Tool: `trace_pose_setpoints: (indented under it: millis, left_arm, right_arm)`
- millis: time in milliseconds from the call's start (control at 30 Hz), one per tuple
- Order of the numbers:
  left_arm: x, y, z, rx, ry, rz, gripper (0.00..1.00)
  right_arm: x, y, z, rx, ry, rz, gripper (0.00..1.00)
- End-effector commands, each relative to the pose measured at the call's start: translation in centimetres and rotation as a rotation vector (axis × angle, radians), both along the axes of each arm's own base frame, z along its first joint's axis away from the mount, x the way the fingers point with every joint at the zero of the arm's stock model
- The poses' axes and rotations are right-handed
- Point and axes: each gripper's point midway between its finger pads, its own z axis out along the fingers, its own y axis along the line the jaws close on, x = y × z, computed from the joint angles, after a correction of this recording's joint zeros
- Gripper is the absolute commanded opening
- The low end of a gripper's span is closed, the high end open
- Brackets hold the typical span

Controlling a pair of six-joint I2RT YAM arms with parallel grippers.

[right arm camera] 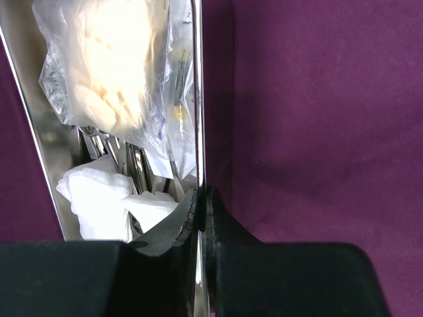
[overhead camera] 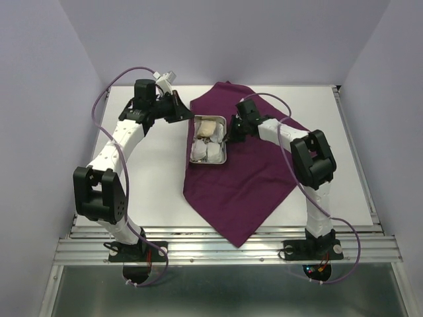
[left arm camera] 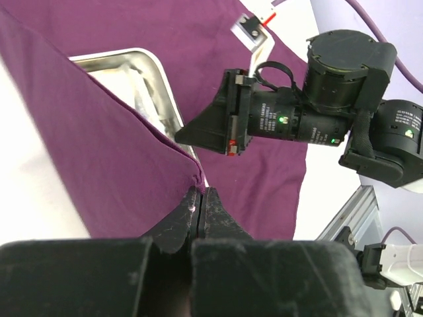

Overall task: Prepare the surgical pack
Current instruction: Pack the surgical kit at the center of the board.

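Purple cloth [overhead camera: 244, 178] spread mid table [overhead camera: 152, 185], steel tray [overhead camera: 227, 142] on it w/ gauze [right arm camera: 99, 198] & clear packet [right arm camera: 112, 66], L gripper [left arm camera: 200, 198] pinching raised cloth edge beside tray, R gripper [right arm camera: 201, 198] clamped on tray rim

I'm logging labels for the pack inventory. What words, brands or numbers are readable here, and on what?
No text is legible.
Small white print on the right arm's wrist camera: too small to read.
Faint bluish marks, perhaps print, on the clear packet in the steel tray: blurred.
The purple cloth bears none.
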Motion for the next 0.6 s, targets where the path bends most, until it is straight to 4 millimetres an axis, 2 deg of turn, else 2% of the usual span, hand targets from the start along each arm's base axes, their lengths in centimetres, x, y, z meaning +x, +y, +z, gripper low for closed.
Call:
trace_pose_setpoints:
  millis: [0, 267, 300, 333, 400, 433, 467, 567]
  left_arm:
    - [0.6, -2.3, 3.3, -0.045, -0.088, -0.048, 0.00]
    - [1.3, -4.8, 1.7, -0.058, -0.045, -0.072, 0.00]
    - [1.3, -5.2, 1.5, -0.056, -0.041, -0.075, 0.00]
    - [1.6, -5.3, 1.0, -0.052, -0.034, -0.072, 0.00]
    - [1.7, -5.6, 0.3, -0.046, -0.020, -0.075, 0.00]
    - [1.9, -5.7, 0.0, -0.042, -0.018, -0.075, 0.00]
    - [2.1, -5.9, -0.5, -0.038, -0.008, -0.075, 0.00]
    - [2.6, -6.5, -1.7, -0.024, 0.009, -0.078, 0.00]
  right_arm:
    - [2.1, 2.9, 3.5, 0.100, -0.130, 0.102, 0.01]
    - [2.4, 3.8, 3.4, 0.106, -0.138, 0.175, 0.01]
    - [2.3, 3.7, 3.4, 0.102, -0.139, 0.173, 0.06]
    - [2.3, 3.5, 4.1, 0.100, -0.153, 0.168, 0.22]
    - [2.3, 2.7, 4.3, 0.068, -0.170, 0.138, 0.35]
    - [2.3, 2.4, 5.5, 0.066, -0.192, 0.127, 0.44]
    - [1.9, 1.9, 5.3, 0.054, -0.188, 0.117, 0.61]
    - [2.4, -1.0, 6.0, 0.026, -0.200, 0.038, 0.74]
